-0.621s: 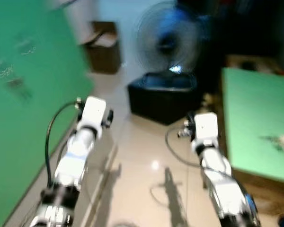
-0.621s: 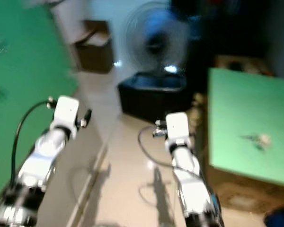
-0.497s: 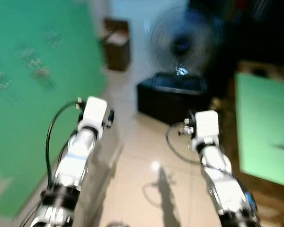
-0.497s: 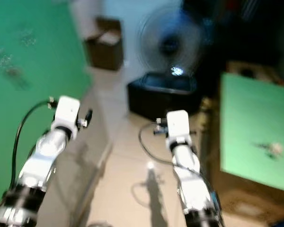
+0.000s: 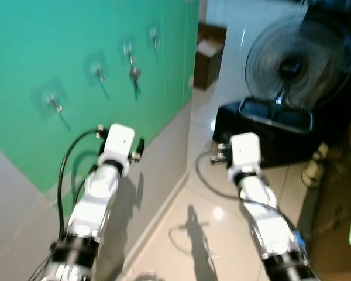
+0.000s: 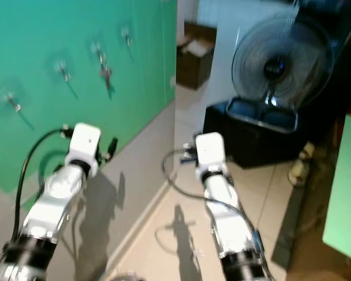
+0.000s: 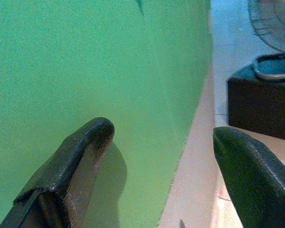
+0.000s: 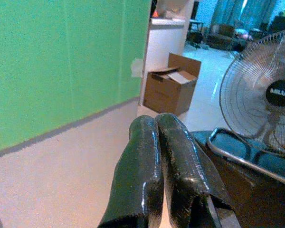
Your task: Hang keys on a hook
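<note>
Spread left gripper [image 7: 156, 142], right gripper [image 8: 159, 137] pressed together, both empty.
View has swung toward the green wall [image 5: 58, 47]: hooks [image 5: 96, 71] now upper left; keys [image 5: 133, 73] hang there, above the left gripper.

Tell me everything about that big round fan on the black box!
The big round fan with a dark wire cage stands upright on a low black box on the pale tiled floor. Thin wires spread out from a dark round hub with a small label. It faces the robot. The blades are too blurred to tell if they spin. A brown cardboard box sits farther back, beside the green wall.
</note>
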Robot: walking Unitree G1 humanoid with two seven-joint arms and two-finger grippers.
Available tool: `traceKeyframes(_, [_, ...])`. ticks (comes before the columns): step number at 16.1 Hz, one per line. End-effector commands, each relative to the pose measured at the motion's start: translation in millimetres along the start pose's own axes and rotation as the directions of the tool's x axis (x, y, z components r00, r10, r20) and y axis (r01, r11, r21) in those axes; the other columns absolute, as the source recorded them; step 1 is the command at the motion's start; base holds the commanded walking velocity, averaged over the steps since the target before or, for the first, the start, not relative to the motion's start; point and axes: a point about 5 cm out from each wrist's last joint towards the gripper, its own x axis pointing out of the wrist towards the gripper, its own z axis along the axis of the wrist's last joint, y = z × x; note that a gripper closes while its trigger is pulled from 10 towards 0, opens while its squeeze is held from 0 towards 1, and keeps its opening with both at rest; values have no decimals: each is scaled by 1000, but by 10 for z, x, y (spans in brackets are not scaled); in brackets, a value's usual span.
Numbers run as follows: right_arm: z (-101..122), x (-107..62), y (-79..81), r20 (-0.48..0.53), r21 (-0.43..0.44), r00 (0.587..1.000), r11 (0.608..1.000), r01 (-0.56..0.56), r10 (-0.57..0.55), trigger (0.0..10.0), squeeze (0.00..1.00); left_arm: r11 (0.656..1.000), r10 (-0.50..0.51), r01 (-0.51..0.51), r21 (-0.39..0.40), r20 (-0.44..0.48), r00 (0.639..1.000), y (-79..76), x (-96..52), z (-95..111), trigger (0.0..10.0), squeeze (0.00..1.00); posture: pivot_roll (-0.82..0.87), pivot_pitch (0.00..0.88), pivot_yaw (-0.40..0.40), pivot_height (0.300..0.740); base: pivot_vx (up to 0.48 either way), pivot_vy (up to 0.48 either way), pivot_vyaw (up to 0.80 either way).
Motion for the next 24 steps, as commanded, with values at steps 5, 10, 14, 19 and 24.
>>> traceKeyframes(5, [-96, 23, -123, -50, -40, 998, 998, 42, -44, 10000, 0, 999, -35, 35, 20, 31, 999, -46, -24, 52, 10000, 0, -27, 0, 42, 740, 0, -276, 0])
traceKeyframes(10, [-83, 42, -87, -47, -42, 998, 999, 28, -30, 10000, 0, 998, -55, 55, 2, 37, 998, -75, -5, 69, 10000, 0, -44, 0, 55, 740, 0, -478, 0])
traceKeyframes(14, [-102, 25, -73, -52, -40, 998, 999, 26, -28, 10000, 0, 998, -55, 55, -2, 38, 998, -62, 1, 74, 10000, 0, -47, 0, 58, 740, 0, -480, 0])
traceKeyframes(19, [-108, 26, -80, -57, -46, 998, 998, 34, -37, 10000, 0, 998, -62, 62, -3, 39, 997, -79, 1, 72, 10000, 0, -52, 0, 60, 740, 0, -480, 0])
traceKeyframes(24, [-122, 9, -92, -60, -47, 996, 997, 57, -60, 10000, 1000, 998, -68, 68, 8, 40, 997, -86, 11, 80, 10000, 0, -62, 0, 68, 740, 0, -480, 0])
